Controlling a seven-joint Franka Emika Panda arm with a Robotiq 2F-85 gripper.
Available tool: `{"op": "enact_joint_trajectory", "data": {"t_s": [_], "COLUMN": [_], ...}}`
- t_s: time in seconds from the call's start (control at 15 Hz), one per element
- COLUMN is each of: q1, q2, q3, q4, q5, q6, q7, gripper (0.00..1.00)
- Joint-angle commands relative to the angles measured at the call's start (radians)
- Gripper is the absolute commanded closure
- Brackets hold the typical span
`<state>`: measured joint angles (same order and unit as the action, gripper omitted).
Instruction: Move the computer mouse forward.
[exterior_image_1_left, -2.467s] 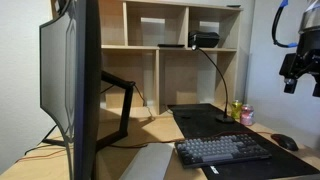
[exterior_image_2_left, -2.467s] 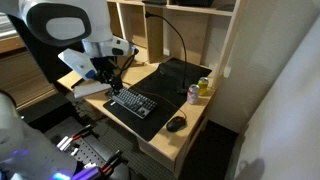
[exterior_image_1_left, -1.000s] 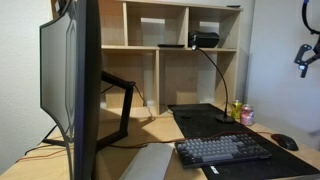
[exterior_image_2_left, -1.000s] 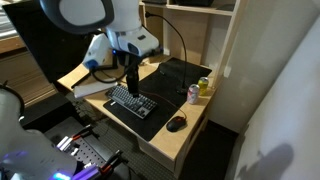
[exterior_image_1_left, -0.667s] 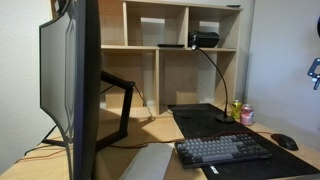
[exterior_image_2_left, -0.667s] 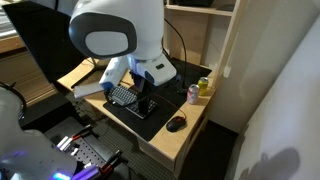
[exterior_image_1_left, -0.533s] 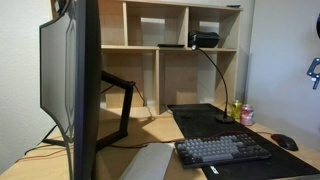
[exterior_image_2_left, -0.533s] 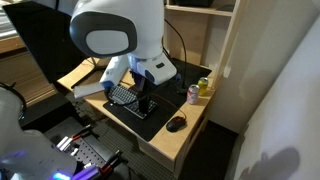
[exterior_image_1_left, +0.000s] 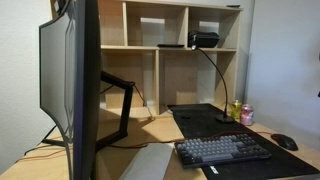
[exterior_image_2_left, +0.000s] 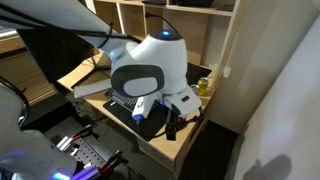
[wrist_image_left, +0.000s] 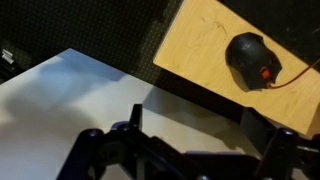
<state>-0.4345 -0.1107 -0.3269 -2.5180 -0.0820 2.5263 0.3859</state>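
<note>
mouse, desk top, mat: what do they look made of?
Computer mouse: probably black plastic, smooth, with a faint sheen on the dome. Desk top: light wood or wood-look laminate, with visible grain streaks. Mat: black and matte with no glare, possibly fabric.

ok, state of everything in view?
Tool: open, empty.
Mouse: flat on desk, untouched.
Keyboard: flat on mat.
Cans: upright.
Monitor: screen faces away, on or off cannot tell.
</note>
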Motion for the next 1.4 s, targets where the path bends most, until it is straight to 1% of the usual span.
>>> {"op": "enact_joint_trajectory", "data": {"t_s": [0.0, 0.07, 0.27, 0.33, 0.4, 0.47, 0.53, 0.67, 0.73, 0.8, 0.87, 1.0, 1.07, 1.2, 1.33], "q1": [0.011, 0.014, 0.014, 0.020, 0.026, 0.033, 0.047, 0.087, 0.100, 0.107, 0.108, 0.112, 0.114, 0.117, 0.117], "q2": [0.038, 0.050, 0.024, 0.004, 0.008, 0.044, 0.082, 0.135, 0.168, 0.202, 0.235, 0.293, 0.226, 0.252, 0.244], "q3": [-0.014, -0.015, -0.011, -0.015, -0.012, -0.007, -0.005, -0.003, 0.012, 0.028, 0.039, 0.044, 0.037, 0.038, 0.037], "q4": [0.017, 0.022, 0.019, -0.016, -0.032, -0.034, -0.030, -0.029, -0.017, 0.003, 0.019, 0.055, 0.007, 0.019, 0.019], "q5": [0.006, 0.005, 0.005, 0.025, 0.003, -0.006, 0.015, 0.135, 0.214, 0.264, 0.284, 0.279, 0.256, 0.256, 0.256], "q6": [0.006, 0.006, 0.005, 0.053, 0.105, 0.173, 0.239, 0.365, 0.398, 0.398, 0.400, 0.399, 0.386, 0.386, 0.386], "q7": [-0.002, -0.002, -0.002, -0.074, -0.126, -0.151, -0.196, -0.337, -0.404, -0.443, -0.452, -0.407, -0.403, -0.400, -0.400], "gripper": [0.00, 0.00, 0.00, 0.00, 0.00, 0.00, 0.00, 0.00, 0.00, 0.00, 0.00, 0.00, 0.00, 0.00, 0.00]}}
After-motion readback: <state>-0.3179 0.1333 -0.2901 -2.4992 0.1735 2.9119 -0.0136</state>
